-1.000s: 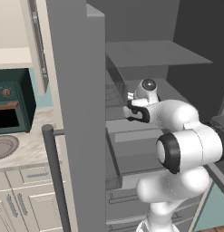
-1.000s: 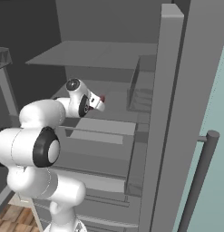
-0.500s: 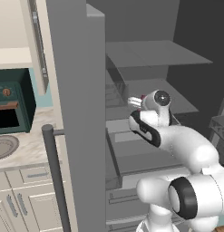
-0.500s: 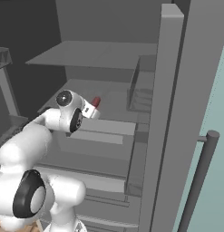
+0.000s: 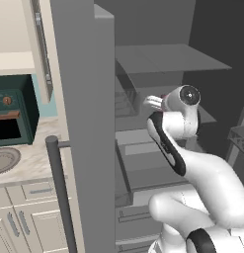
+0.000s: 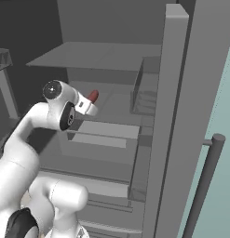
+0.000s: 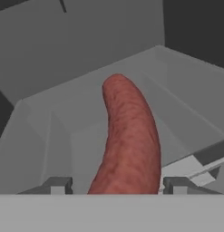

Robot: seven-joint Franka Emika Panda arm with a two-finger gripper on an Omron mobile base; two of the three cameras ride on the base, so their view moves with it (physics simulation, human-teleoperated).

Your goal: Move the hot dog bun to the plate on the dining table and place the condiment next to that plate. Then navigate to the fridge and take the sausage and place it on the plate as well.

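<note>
My tool is gripping the sausage between its fingertips inside the open fridge, the sausage's long axis lying crosswise to my fingers, above the fridge's shelf.

Open fridge door flanks the hand; shelf overhangs it.
</note>
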